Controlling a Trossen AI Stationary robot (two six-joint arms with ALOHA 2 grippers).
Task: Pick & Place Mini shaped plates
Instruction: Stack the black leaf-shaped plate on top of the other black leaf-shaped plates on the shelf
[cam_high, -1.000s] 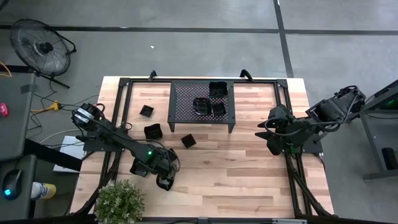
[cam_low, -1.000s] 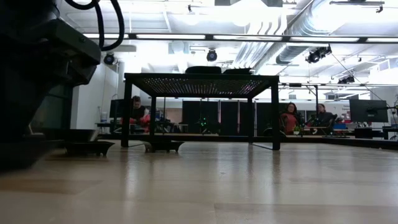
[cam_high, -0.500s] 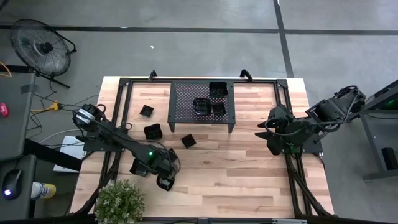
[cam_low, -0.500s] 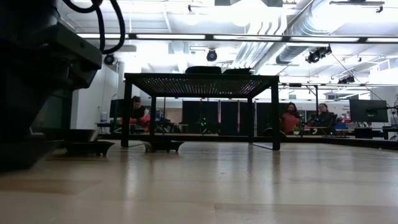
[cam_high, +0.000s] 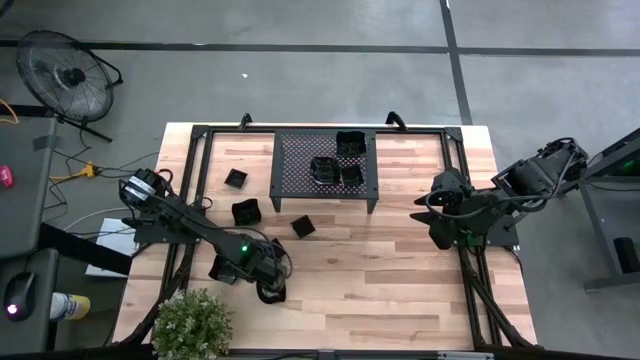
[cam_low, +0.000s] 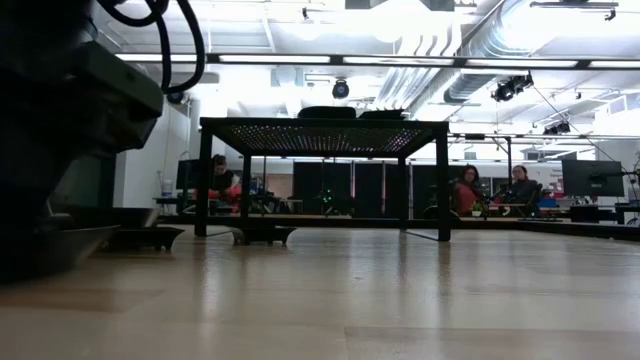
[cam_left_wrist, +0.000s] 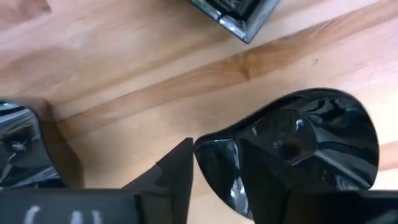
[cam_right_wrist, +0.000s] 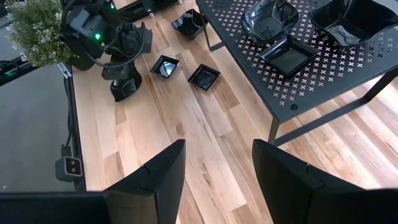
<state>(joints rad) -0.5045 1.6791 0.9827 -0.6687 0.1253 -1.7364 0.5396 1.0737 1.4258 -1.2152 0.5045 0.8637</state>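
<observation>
Mini shaped plates lie in two groups: three sit on top of the black perforated rack at the far middle of the surface, and others rest on the wood to its left, among them a square one near the rack's front leg and another further left. One round wavy-rimmed plate lies at the near left, right under the left gripper, beside the potted plant. In the left wrist view one dark finger sits inside the glossy bowl and the other stands just outside the rim, so the jaws straddle the edge, half closed; I cannot tell whether they pinch it firmly. The right gripper hangs at the right side, jaws wide and holding nothing.

My worry is the rim grip: the dish is slick and curved, so a pinch on one edge may slip or let the plate tilt and drop on lifting. A swing toward the rack could also clip the plates lying on the wood.
</observation>
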